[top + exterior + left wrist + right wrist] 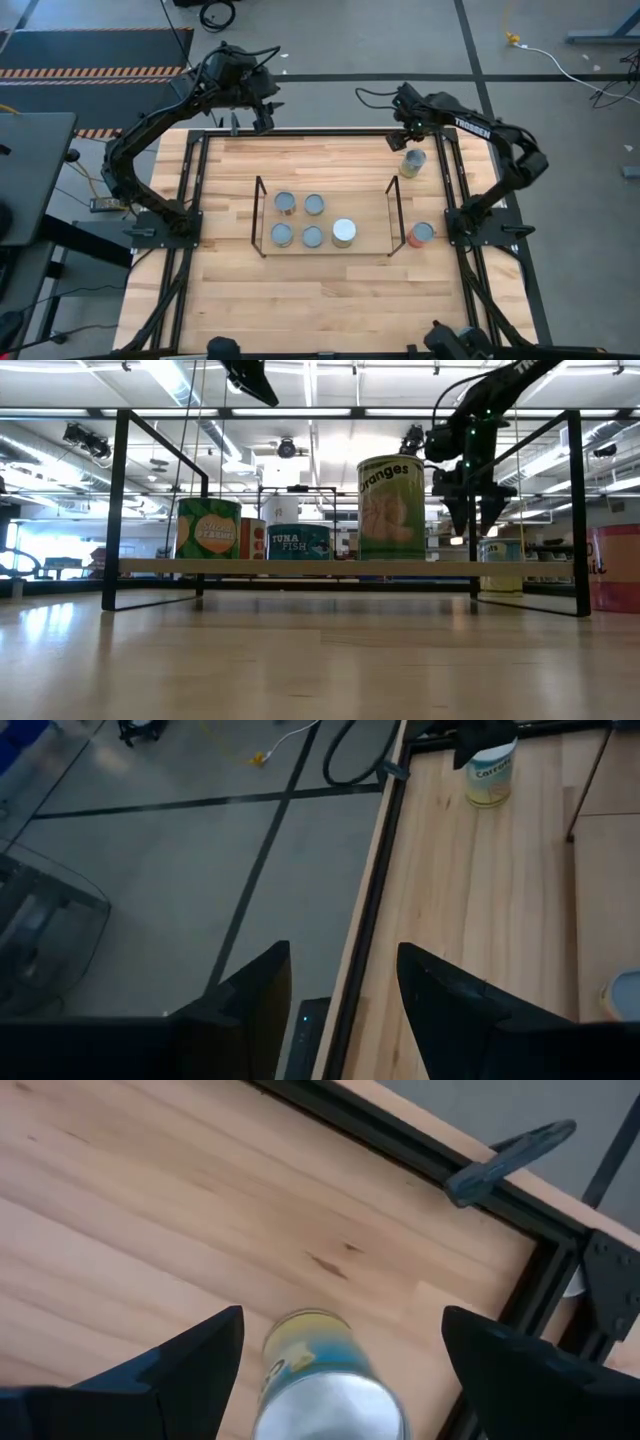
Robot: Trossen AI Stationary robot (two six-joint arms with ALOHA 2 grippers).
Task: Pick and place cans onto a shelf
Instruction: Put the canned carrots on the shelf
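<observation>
The black wire shelf [260, 215] stands mid-table and holds several cans in two rows, among them a white-topped one [344, 232]; in the low view that is the tall "oranges" can [390, 505]. A yellow-and-blue can [412, 162] stands upright on the wood at the far right. My right gripper [342, 1320] hovers open above it, one finger to each side and not touching; the low view [475, 510] shows the fingers pointing down. A red-orange can [421, 234] stands just right of the shelf. My left gripper [340, 990] waits open at the far left edge.
The black metal frame [455, 190] edges the table close to the right of the yellow-and-blue can, with a clamp lever [510, 1150] at the far corner. Bare wood lies in front of the shelf [330, 300]. The shelf's right end frame [395, 215] stands between the loose cans and the shelved ones.
</observation>
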